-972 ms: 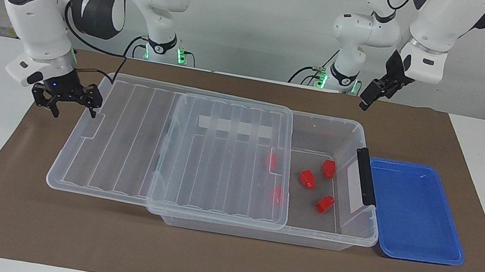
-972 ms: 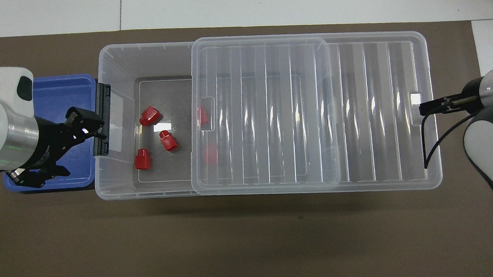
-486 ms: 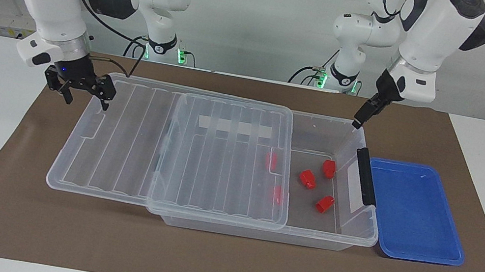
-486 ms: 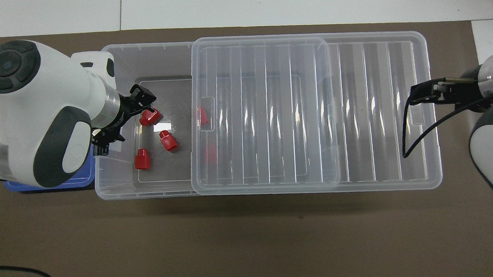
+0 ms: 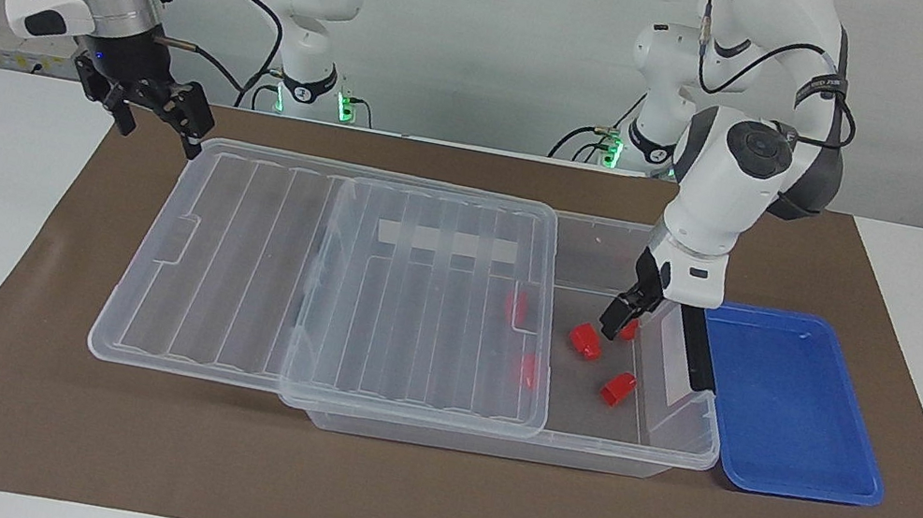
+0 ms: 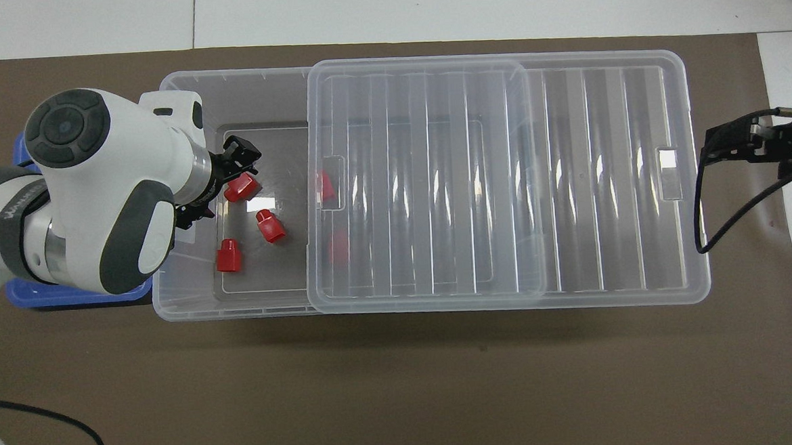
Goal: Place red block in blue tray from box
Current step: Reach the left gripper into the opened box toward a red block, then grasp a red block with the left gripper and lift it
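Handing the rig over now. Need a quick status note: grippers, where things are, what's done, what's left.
Left gripper: open, down inside the large clear plastic box, at the small red plastic block that lies farthest from the robots; nothing held.
Right gripper: open, empty, waiting above the table at the right arm's end of the slid-back ribbed clear lid.
Blocks: three in the open part of the box, two more under the lid.
Shallow blue plastic tray: beside the box at the left arm's end, empty.
Done: lid slid aside. Left: grasp a block, lift it, place it in the tray.
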